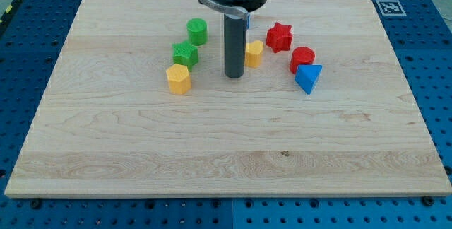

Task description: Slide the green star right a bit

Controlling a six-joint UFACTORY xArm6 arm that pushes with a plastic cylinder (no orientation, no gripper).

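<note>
The green star (pixel 185 54) lies on the wooden board left of centre, near the view's top. My tip (pixel 234 76) rests on the board to the right of the green star, with a clear gap between them. A green cylinder (pixel 197 31) stands just above the star. A yellow hexagonal block (pixel 179 78) sits just below the star, close to it. A second yellow block (pixel 253 53) sits right beside the rod, on its right, partly hidden by it.
A red star (pixel 280 37), a red cylinder (pixel 302 59) and a blue triangular block (pixel 308 78) lie to the right of the rod. A blue block (pixel 249 21) peeks out behind the rod. The wooden board (pixel 226 151) ends on a blue perforated table.
</note>
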